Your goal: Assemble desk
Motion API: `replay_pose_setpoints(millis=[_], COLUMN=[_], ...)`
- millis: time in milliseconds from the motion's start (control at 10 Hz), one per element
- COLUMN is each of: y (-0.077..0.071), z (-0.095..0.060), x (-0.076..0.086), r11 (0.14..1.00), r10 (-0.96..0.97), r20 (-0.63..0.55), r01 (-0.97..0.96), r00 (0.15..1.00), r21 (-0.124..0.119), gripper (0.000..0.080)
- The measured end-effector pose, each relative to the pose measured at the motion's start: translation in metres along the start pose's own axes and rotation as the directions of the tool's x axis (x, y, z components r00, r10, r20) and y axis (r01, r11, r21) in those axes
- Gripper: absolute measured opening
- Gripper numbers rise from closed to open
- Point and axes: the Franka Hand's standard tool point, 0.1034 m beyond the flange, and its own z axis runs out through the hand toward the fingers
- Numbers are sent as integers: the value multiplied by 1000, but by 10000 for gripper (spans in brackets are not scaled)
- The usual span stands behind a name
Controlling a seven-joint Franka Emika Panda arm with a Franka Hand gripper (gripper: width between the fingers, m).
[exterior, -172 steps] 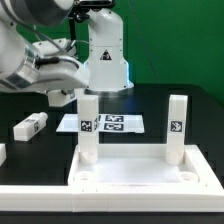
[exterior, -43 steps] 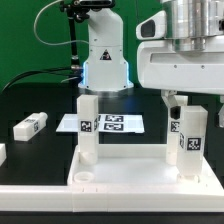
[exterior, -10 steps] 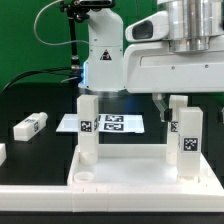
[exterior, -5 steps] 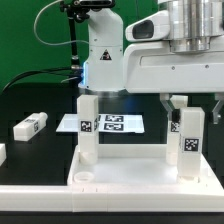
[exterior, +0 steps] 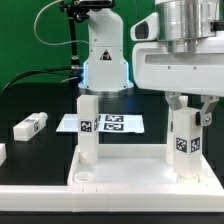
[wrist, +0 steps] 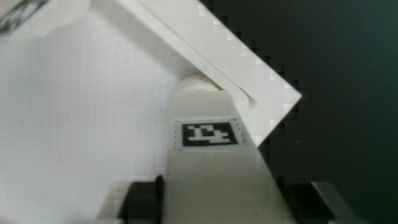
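Fingers [wrist: 150,200], wide apart a second ago, are now seen clamped against both sides of the leg [exterior: 182,140], which is stood in a corner socket of the tabletop [exterior: 130,172], at the exterior view's right; tightening can probably be begun.

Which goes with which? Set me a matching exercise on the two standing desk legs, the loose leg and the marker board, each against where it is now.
Things
1. leg on the exterior view's left
2. leg on the exterior view's right
3. loose leg
4. marker board

Places
A. lying on its side on the black table, off the tabletop
B. upright between the fingers
C. flat on the black table behind the tabletop
D. upright on the tabletop, nothing around it

Pairs: 1-D, 2-B, 3-A, 4-C
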Motion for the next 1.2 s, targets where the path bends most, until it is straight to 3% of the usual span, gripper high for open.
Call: replay_pose_setpoints(millis=[200,400,500,600,800,900,1100,1200], y=[-3,-6,-6,-6,-6,-7,-9,-10], z=[2,2,3,3,3,2,3,4], x=[-7,-8,-9,-9,-9,-10,-13,-17], r11=[933,830,825,839,866,943,1000,999], r10=[359,556,562,541,498,331,13,-35], r20=[24,50,50,49,44,25,10,3], r01=[-359,-558,-564,-543,-499,-331,-13,35], r00=[933,830,826,840,866,943,1000,999], r21=[17,31,30,31,30,20,26,34], gripper=[294,294,294,294,526,610,643,648])
